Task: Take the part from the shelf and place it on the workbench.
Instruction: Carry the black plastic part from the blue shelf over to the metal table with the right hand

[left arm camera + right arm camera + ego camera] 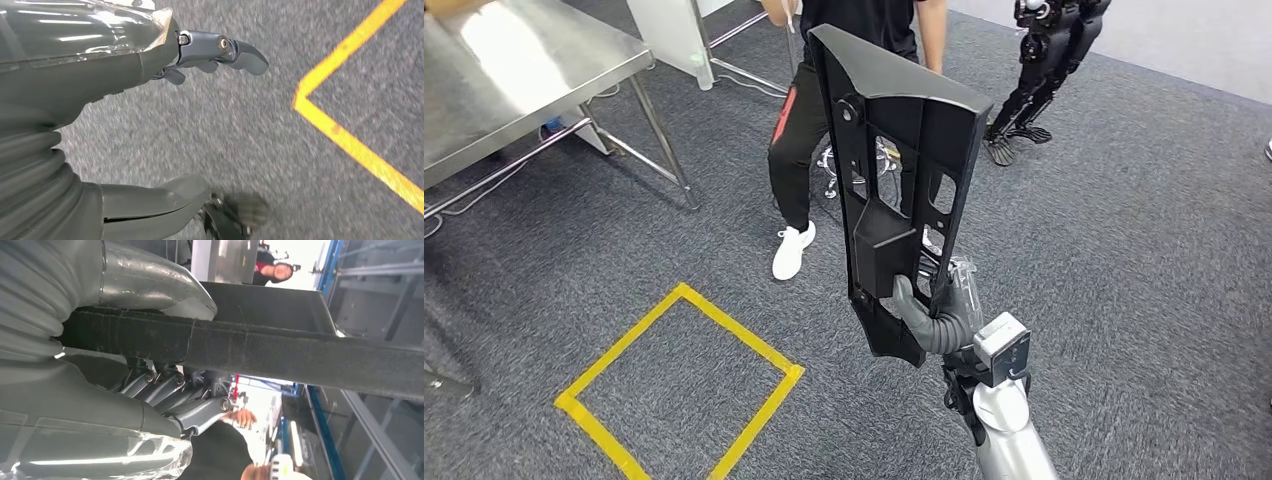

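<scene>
Right robot hand (pixel 929 318) grips black part (pixel 894 180) at lower end; part upright above it.

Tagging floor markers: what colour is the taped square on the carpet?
Yellow; the taped square on the grey carpet shows best in the head view.

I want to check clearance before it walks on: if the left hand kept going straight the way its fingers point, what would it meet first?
Probably just the grey carpet. The left hand hangs empty above it, the yellow floor tape off to one side; depth is unclear.
</scene>
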### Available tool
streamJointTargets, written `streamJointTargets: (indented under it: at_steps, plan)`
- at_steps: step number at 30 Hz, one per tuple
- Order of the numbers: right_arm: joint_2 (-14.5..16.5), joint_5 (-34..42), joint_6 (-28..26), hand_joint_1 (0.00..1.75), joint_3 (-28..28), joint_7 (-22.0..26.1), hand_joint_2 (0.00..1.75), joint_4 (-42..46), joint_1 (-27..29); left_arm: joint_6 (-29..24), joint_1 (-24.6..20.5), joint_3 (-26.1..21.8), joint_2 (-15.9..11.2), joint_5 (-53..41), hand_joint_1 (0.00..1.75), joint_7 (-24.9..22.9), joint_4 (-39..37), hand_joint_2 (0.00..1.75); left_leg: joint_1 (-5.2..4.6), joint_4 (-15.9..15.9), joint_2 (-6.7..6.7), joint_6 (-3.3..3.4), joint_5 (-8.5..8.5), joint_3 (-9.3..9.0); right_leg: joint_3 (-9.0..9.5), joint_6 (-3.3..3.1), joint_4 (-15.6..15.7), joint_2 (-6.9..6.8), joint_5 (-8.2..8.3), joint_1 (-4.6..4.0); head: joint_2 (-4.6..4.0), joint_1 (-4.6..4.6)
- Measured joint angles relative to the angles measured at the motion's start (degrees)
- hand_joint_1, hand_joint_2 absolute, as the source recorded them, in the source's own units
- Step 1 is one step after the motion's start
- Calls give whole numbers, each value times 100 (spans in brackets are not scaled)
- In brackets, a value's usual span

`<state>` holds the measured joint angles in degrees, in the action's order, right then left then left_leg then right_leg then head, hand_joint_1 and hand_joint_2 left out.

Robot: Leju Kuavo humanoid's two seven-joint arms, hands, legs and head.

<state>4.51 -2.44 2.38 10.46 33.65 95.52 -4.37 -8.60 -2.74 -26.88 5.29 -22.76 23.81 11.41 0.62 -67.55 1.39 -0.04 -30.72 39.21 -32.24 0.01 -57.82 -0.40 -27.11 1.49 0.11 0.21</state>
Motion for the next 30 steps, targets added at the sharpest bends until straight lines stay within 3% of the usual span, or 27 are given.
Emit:
streamJointTargets:
  at_steps: [2, 3, 4, 6, 7, 9, 11, 13, 15, 16, 18, 19, 21, 22, 24, 26, 28, 30]
  plan:
    - [-1, 0, 0, 175, -3, -1, 175, 2, -2, 92, -1, -2, -8, 19, 0, 4, 0, 175, 24, -598, -90, -34, -199, 324, 8, -29, -1, -120, -17, -18, 0, -2]
    - [-1, 1, 0, 175, -3, -1, 175, 2, -6, 132, 4, -7, -15, 35, 0, 9, 0, 175, 34, -633, -110, -44, -146, 357, 14, -31, -2, -177, -27, -20, 0, -3]
    - [-1, 3, 0, 175, -3, -1, 175, 2, -12, 174, 8, -15, -26, 51, 0, 19, 0, 175, 43, -434, -138, -47, 8, 268, 26, -25, -3, -229, -39, -19, 0, -3]
    - [-1, 8, 0, 175, -2, -1, 175, 2, -34, 272, 3, -37, -48, 67, 0, 57, 0, 175, 39, 334, -330, -28, 371, -130, 64, 14, -4, -321, -74, -31, 0, -3]
    - [-3, 14, 0, 175, -1, -1, 175, 2, -48, 318, -4, -49, -55, 68, 0, 80, 1, 175, 25, 647, -417, -2, 476, -296, 81, 43, -5, -361, -93, -51, 0, 3]
    - [-7, 25, 1, 175, 0, -1, 175, 2, -75, 377, -16, -72, -62, 68, 0, 113, 2, 175, -23, 876, -476, 56, 496, -408, 106, 102, 0, -440, -122, -89, 0, 20]
    - [-10, 30, 1, 175, 5, -2, 175, 2, -91, 396, -12, -88, -65, 68, 0, 124, 2, 175, -39, 909, -350, 134, 509, -424, 132, 171, 9, -503, -151, -96, 0, 32]
    - [-14, 33, 2, 175, 9, -2, 175, 3, -100, 402, -11, -95, -63, 69, 0, 130, 2, 175, -25, 967, -238, 223, 540, -471, 75, 208, -189, -350, -279, -80, 0, 43]
    - [-26, 37, 1, 175, 9, -2, 175, 2, -96, 410, -21, -102, -67, 70, 0, 136, 2, 175, -14, 987, -123, 282, 557, -487, -234, 177, -841, -104, -570, -57, 0, 66]
    - [-35, 37, 1, 175, 8, -2, 175, 1, -87, 417, -24, -108, -72, 70, 0, 137, 2, 175, -14, 985, -56, 298, 558, -484, -446, 166, -1240, -42, -714, -56, 0, 73]
    - [-53, 37, 0, 175, 8, -3, 175, -1, -72, 429, -18, -118, -73, 70, 0, 138, 2, 175, -15, 980, 93, 300, 555, -485, -699, 209, -1644, 3, -783, -56, 0, 79]
    - [-58, 37, 0, 175, 8, -3, 175, -1, -72, 432, -12, -122, -72, 70, 0, 137, 2, 175, -14, 977, 166, 297, 553, -491, -664, 256, -1512, 17, -678, -55, 0, 79]
    - [-65, 37, 0, 175, 8, -3, 175, -1, -81, 432, -5, -128, -67, 70, 0, 137, 2, 175, -12, 970, 308, 276, 545, -502, -348, 345, -755, 126, -324, -27, 0, 80]
    - [-67, 37, 0, 175, 8, -3, 175, 0, -84, 432, -6, -131, -65, 71, 0, 138, 2, 175, -21, 957, 374, 253, 533, -504, -192, 349, -393, 193, -174, -16, 0, 80]
    - [-68, 37, 0, 175, 9, -3, 175, 0, -86, 434, 0, -139, -66, 71, 0, 140, 2, 175, -35, 944, 467, 188, 521, -489, -34, 283, -42, 268, -44, -17, 0, 78]
    - [-66, 37, 1, 175, 10, -3, 175, 1, -88, 442, 19, -144, -79, 73, 0, 143, 2, 175, -20, 953, 520, 122, 526, -471, -13, 186, -27, 194, -24, -19, 0, 75]
    - [-55, 37, 2, 175, 12, -4, 175, 3, -91, 452, 32, -145, -92, 74, 0, 143, 2, 175, -10, 817, 360, 63, 427, -405, 14, 97, 2, 116, -4, 12, 0, 55]
    - [-48, 37, 2, 175, 12, -5, 175, 4, -82, 458, 20, -144, -96, 73, 0, 139, 2, 175, -2, 253, 62, 9, 111, -130, 36, 25, 18, 19, -9, 10, 0, 18]
